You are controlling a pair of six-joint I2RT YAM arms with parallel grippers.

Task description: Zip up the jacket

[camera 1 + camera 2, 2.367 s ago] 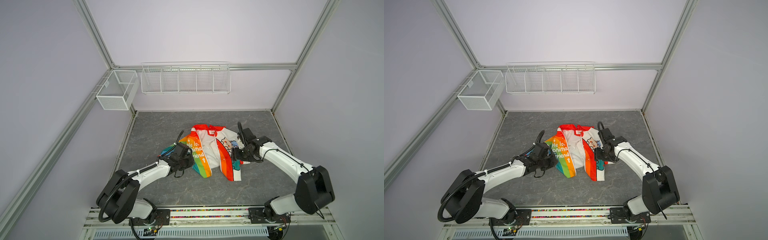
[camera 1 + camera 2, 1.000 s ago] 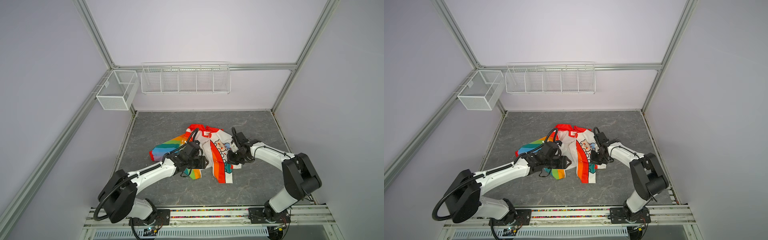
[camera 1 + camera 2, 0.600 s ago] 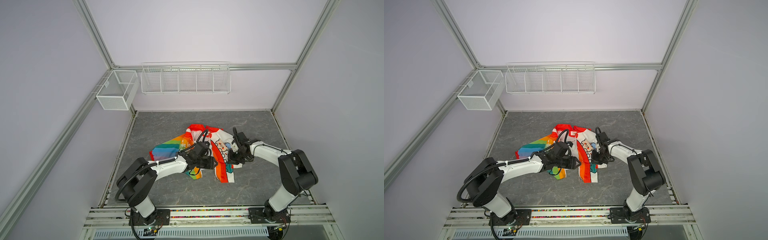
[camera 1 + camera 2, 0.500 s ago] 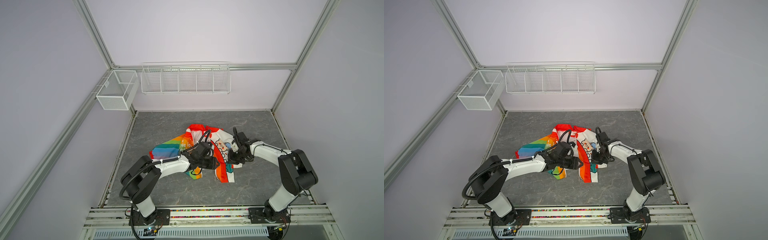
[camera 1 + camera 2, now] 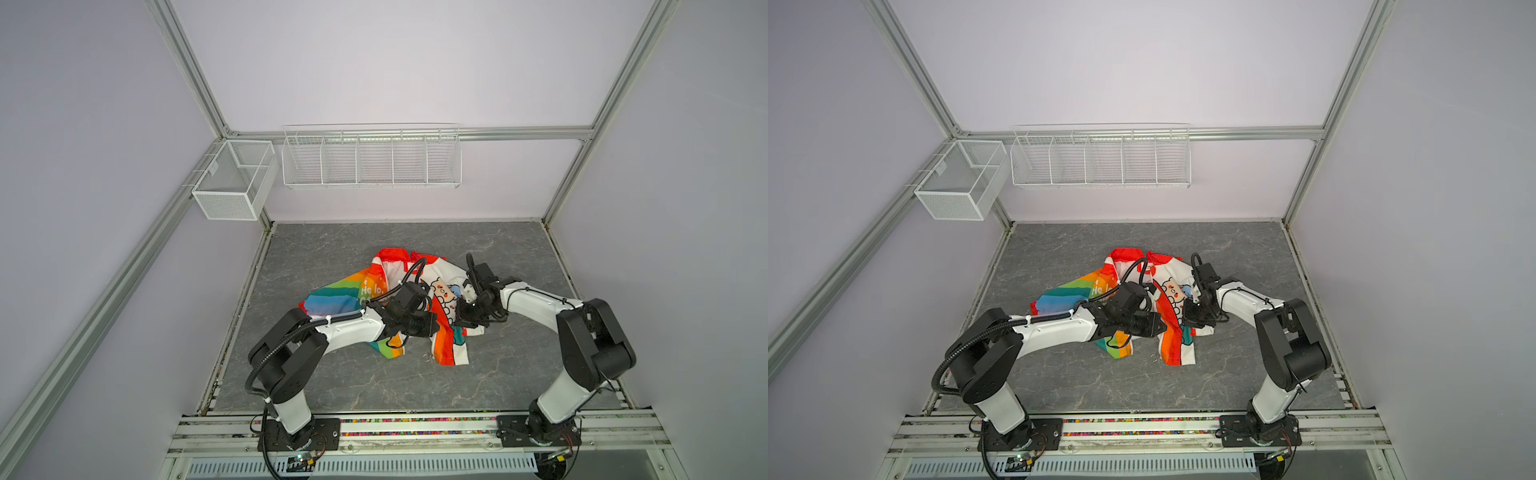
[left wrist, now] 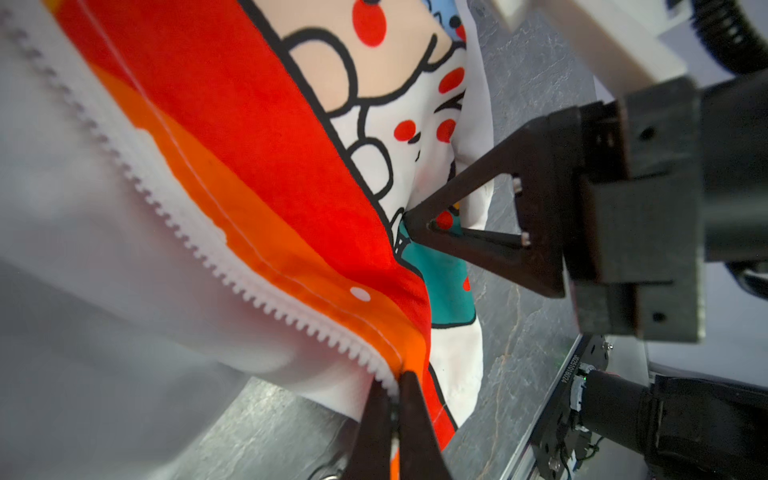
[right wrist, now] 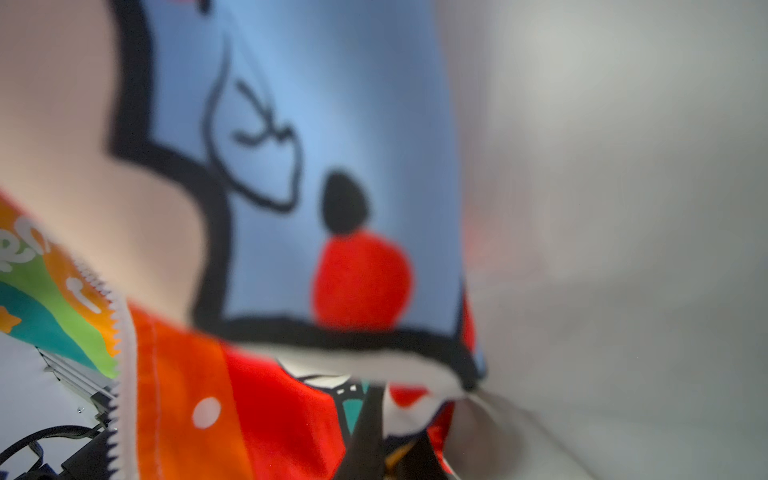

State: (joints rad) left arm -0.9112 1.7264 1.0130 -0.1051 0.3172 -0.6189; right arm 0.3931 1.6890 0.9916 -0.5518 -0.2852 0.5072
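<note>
- While both tools sit on the same front panel, the jacket (image 5: 442, 291) lies open and rumpled at the middle of the worktop (image 5: 332, 382) in both top views. Its red hood points toward the upper part of the frame and a rainbow sleeve trails off to the left.
- In the left wrist view the zipper teeth (image 6: 199, 253) run as one long diagonal. They start at the upper left of the frame and end at the bottom centre, along the orange-red edge of the bear-print panel.
- The left tool (image 6: 392, 390) meets that row at its lower end. Its two dark tips are pressed together, pinching the white zipper tape with the teeth between them.
- The right tool (image 6: 417, 222) comes in from the right of that frame. Its tips have also closed to a point, nipping the printed cloth by the teal patch, well inside the zipper edge.
- So the left arm is the one actually on the zipper, and the right arm only holds the panel's face.
- The matching half, with the rainbow stripes and white lettering, lies left of both tools in the top views and is largely covered by the left arm.
- My judgement is that the coming move turns on carrying this toothed edge leftward to that other half, keeping the two rows parallel.
- Where the slider sits, I cannot tell.
</note>
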